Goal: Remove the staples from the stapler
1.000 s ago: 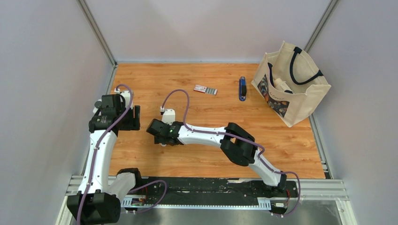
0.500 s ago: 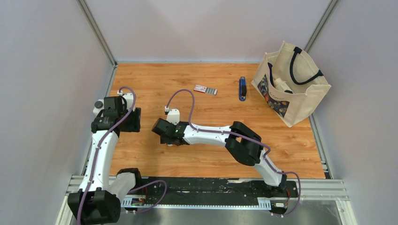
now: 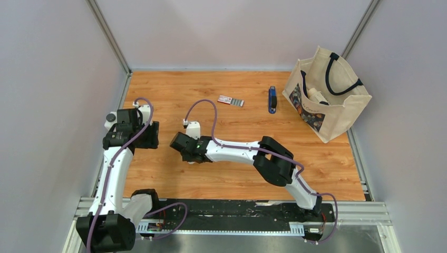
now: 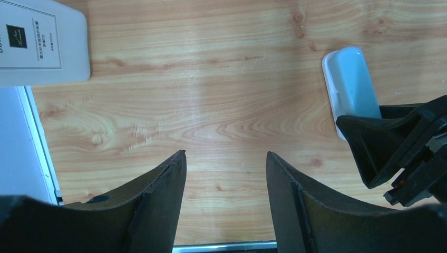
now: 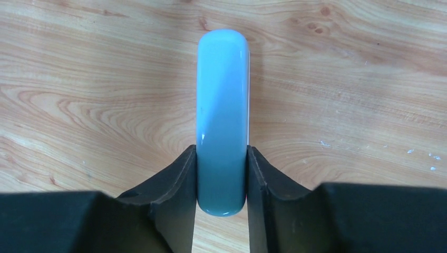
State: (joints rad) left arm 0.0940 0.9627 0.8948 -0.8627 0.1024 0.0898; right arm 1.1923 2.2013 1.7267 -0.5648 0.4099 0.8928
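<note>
A dark-blue object (image 3: 272, 99) lies on the far side of the table, next to the bag. The silver-grey staples (image 3: 238, 103) lie left of it, beside a small pink-and-white box (image 3: 225, 99). My right gripper (image 5: 222, 182) is shut on the light-blue rounded bar-shaped stapler (image 5: 222, 105) low over the wood; the object also shows in the left wrist view (image 4: 349, 79). In the top view the right gripper (image 3: 180, 143) sits left of centre and covers that object. My left gripper (image 4: 225, 174) is open and empty over bare wood, just left of the right gripper (image 4: 392, 150).
A cream tote bag (image 3: 328, 95) with dark handles stands at the far right. A white labelled box (image 4: 42, 42) lies by the table's left edge, near the left gripper (image 3: 149, 135). A metal rail (image 3: 237, 211) runs along the near edge.
The right wrist has shifted a little to the right with the light-blue stapler in it. The left arm shifted slightly. The dark-blue object and the staples have not moved.
</note>
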